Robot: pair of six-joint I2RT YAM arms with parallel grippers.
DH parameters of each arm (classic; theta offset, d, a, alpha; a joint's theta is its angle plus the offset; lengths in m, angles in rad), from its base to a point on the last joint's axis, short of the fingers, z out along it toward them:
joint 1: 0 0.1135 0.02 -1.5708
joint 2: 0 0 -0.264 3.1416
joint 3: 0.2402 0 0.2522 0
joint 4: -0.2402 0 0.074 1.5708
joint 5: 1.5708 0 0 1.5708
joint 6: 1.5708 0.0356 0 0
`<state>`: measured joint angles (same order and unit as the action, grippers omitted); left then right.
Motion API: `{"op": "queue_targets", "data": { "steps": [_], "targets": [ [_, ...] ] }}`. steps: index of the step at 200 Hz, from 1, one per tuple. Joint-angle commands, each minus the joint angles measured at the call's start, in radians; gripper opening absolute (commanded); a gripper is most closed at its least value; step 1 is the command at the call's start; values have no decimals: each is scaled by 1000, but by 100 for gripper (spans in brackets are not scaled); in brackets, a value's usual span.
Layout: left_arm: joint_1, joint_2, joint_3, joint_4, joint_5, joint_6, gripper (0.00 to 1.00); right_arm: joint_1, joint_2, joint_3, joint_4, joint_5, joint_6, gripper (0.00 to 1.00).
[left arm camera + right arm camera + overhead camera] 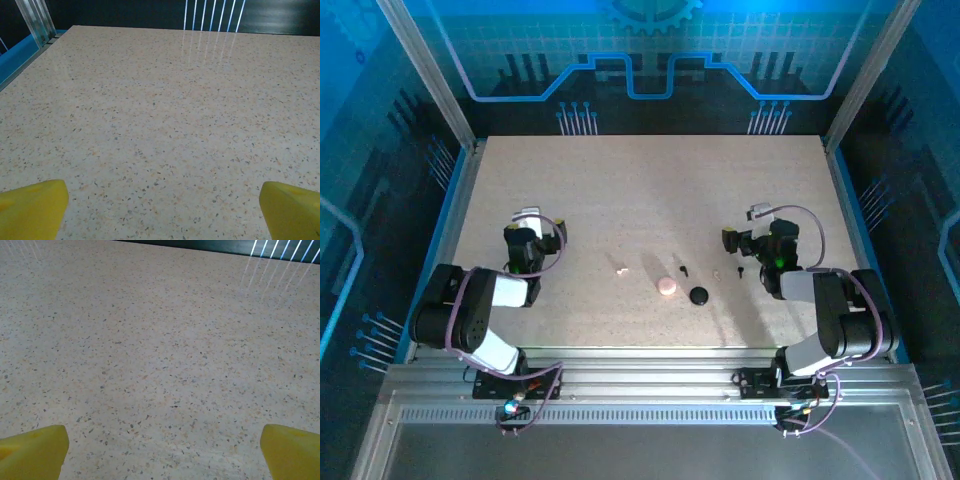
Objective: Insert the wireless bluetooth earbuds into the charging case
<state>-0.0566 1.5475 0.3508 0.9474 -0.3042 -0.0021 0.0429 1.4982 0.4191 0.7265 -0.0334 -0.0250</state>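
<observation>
Four earbuds to seat, none in a case yet by the look of it. Scattered loose on the surface [620, 180], in the gap between the two sets of fingers. Pale earbud [621, 268] nearest the left fingers [35, 207]. Black earbud [683, 269] further toward the right. Second black earbud [741, 270] just inboard of and nearer the robot's base than the right fingers [35, 447]. Beside it, toward the left fingers, possibly the second pale earbud [716, 272], too faint to be sure.

Pink puck [666, 286] and black puck [698, 295] side by side, near but apart, roughly midway between both sets of fingers and slightly nearer the robot's base than the earbuds. Cannot tell whether either puck is open.

Left fingers spread to the full, pinching nothing, bare surface ahead of them. Right fingers likewise spread wide and empty, bare surface ahead.

Held apart like that probably as a ready stance, wide enough to drop over a tiny piece from either side. Parked outboard of the cluster, likely to leave the middle unobstructed and split the work, each side taking the pieces closest.

Judged stage: the very start, no approach yet. Likely risk: small rounded pieces skidding or rolling off hard fingertips.
</observation>
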Motion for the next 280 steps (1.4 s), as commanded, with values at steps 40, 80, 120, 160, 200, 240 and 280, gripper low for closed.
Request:
{"op": "queue_targets", "data": {
  "steps": [40,80,120,160,200,240,280],
  "targets": [
    [9,5,17,4,23,-15,99,-4,7,16,22,7,7,100],
    [9,4,18,4,22,-15,99,-5,7,16,22,7,7,100],
    [13,3,21,-1,32,-19,99,-5,7,16,22,7,8,100],
    [15,3,20,-1,34,-19,99,-5,5,16,23,7,8,100],
    [-2,-73,49,-110,78,22,94,2,-101,155,-315,-26,8,100],
    [-55,-260,321,-701,84,-48,84,24,-172,492,-1010,65,132,100],
    [-211,-198,623,-1199,70,-124,82,115,-149,764,-1625,-4,234,100]
  ]
}}
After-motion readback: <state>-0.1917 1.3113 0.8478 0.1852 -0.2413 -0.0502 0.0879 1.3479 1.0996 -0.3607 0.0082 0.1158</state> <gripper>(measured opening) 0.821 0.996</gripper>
